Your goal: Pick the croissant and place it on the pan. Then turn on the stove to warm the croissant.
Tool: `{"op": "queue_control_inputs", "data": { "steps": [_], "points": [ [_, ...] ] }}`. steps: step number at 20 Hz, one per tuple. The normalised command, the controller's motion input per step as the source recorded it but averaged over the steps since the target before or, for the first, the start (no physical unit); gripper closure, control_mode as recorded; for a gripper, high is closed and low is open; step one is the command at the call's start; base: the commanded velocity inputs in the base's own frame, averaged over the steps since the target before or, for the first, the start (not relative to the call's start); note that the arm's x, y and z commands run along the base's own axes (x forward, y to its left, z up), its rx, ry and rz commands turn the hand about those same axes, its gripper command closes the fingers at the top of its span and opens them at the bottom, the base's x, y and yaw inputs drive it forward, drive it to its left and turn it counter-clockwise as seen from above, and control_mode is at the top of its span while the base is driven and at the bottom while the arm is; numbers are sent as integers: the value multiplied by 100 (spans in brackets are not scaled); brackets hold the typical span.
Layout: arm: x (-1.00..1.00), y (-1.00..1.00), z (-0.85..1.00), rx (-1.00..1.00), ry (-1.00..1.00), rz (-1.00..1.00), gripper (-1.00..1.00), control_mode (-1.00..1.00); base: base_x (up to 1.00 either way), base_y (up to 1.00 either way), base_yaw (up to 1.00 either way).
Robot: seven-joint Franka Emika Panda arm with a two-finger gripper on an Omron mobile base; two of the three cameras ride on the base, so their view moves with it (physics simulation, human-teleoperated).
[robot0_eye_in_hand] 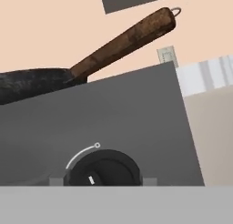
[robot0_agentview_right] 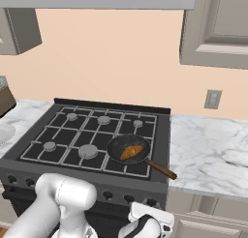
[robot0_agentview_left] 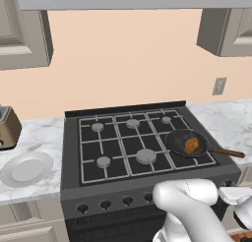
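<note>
The croissant [robot0_agentview_left: 191, 145] [robot0_agentview_right: 131, 152] lies inside the dark pan [robot0_agentview_left: 175, 137] [robot0_agentview_right: 115, 146], which rests on the front right burner of the black stove [robot0_agentview_left: 123, 137] [robot0_agentview_right: 72, 130]. The pan's brown handle [robot0_eye_in_hand: 123, 41] points out to the right, over the stove's edge. My arm reaches down low in front of the stove's right end. In the hand view my gripper [robot0_eye_in_hand: 101, 181] is right at a black front knob [robot0_eye_in_hand: 102, 169], with a fingertip on each side of it, shut on the knob. The pan's rim [robot0_eye_in_hand: 32, 84] shows above the stove's front panel.
A white plate [robot0_agentview_left: 26, 168] and a brown toaster [robot0_agentview_left: 7, 128] stand on the marble counter left of the stove. More marble counter [robot0_agentview_right: 208, 150] lies to the right, with a wall outlet [robot0_agentview_right: 212, 99] above it. Other knobs [robot0_agentview_left: 106, 204] line the stove front.
</note>
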Motion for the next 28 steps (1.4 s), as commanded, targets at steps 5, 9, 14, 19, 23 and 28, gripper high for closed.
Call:
{"op": "queue_control_inputs", "data": {
  "steps": [5, 9, 14, 19, 23, 28],
  "points": [
    [0, 0, 0, -18, 1, 6, 100, -100, 0, 0, 0],
    [4, 0, 0, -18, 11, 9, 100, -100, 0, 0, 0],
    [7, 0, 0, -20, 13, 9, 100, -100, 0, 0, 0],
    [2, 0, 0, -20, 4, 10, 100, -100, 0, 0, 0],
    [0, 0, -9, -19, -1, 10, 100, -100, 0, 0, 0],
    [0, 0, -19, -19, -5, 10, 100, -100, 0, 0, 0]
  ]
}}
